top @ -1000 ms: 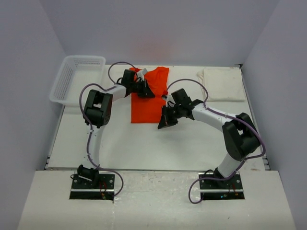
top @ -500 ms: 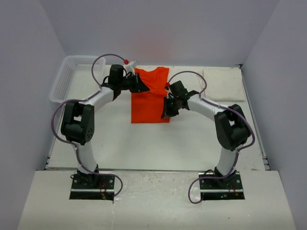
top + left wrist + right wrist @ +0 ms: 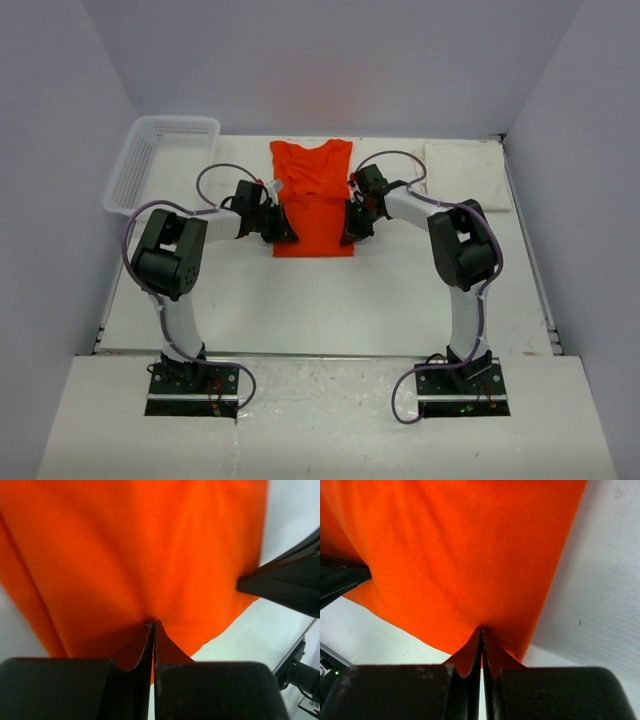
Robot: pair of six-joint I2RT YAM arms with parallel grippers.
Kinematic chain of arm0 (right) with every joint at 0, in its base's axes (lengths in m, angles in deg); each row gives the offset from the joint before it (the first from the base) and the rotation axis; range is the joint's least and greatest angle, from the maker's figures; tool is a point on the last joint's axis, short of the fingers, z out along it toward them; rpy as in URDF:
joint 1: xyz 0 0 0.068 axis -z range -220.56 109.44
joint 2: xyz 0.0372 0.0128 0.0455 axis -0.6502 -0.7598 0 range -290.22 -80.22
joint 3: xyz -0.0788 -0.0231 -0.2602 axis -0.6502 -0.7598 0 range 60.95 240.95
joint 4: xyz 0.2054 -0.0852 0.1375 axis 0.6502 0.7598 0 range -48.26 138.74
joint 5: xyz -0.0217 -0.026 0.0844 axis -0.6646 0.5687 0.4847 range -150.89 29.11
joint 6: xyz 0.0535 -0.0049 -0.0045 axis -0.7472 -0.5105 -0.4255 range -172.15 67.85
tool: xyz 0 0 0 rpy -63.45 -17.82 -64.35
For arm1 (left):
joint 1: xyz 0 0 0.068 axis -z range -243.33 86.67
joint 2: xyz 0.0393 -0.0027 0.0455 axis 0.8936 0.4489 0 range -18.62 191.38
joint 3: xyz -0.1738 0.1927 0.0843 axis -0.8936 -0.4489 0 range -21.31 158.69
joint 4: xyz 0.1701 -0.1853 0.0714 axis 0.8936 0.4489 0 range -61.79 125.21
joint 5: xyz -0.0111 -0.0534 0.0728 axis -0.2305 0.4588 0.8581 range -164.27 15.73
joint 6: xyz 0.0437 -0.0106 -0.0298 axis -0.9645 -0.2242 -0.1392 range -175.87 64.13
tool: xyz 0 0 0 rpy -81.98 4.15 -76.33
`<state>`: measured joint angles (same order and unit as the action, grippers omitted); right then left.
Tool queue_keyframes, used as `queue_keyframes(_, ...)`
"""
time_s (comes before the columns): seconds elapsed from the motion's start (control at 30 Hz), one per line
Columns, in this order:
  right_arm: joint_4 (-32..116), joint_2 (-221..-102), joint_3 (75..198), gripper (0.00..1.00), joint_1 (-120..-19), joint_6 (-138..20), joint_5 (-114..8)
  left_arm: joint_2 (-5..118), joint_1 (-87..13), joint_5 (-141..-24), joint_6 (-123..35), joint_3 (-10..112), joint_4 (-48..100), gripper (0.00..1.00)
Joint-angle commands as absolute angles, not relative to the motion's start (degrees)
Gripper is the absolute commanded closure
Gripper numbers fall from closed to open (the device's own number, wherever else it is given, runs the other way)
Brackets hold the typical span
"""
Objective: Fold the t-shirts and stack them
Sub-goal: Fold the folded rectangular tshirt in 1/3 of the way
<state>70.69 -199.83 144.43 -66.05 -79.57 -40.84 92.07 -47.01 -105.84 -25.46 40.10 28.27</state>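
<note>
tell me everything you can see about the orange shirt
The orange-red t-shirt is soft, matte cloth. It lies on the white table in a narrow lengthwise shape, neckline toward the far wall, rumpled near the top and smoother lower down. The left gripper is shut on its left edge and the right gripper on its right edge, each with its fingertips on or just over the fabric.
</note>
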Motion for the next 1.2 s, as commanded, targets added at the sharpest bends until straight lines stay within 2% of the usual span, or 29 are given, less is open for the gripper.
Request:
queue_keyframes(0.0,72.5,-199.7,144.9,1.00,-66.4,-80.9,-41.6,91.3,-46.4,-100.0,-25.9,38.7,32.0,1.00)
queue_keyframes(0.27,67.4,-195.4,132.6,1.00,-66.6,-83.5,-42.3,85.1,-46.0,-87.8,-24.2,28.9,37.1,1.00)
queue_keyframes(0.5,62.6,-188.4,119.6,1.00,-66.9,-85.2,-42.7,78.7,-44.6,-87.2,-21.3,15.9,35.1,1.00)
queue_keyframes(0.8,59.0,-170.1,103.0,1.00,-70.6,-88.8,-43.7,65.1,-34.5,-85.9,-13.3,7.2,36.1,1.00)
queue_keyframes(1.03,59.7,-150.4,92.1,1.00,-74.0,-91.3,-46.6,52.9,-32.9,-81.7,-12.6,6.7,42.6,1.00)
queue_keyframes(1.07,59.4,-146.0,90.2,0.99,-74.0,-91.2,-46.2,50.5,-32.7,-80.7,-12.9,7.2,44.9,1.00)
queue_keyframes(1.13,56.8,-142.9,88.4,0.85,-74.0,-91.0,-43.7,48.0,-32.7,-80.7,-12.9,7.3,46.1,1.00)
queue_keyframes(1.17,54.3,-141.8,87.2,0.53,-74.0,-91.0,-41.4,46.9,-32.7,-80.9,-13.0,7.3,46.9,1.00)
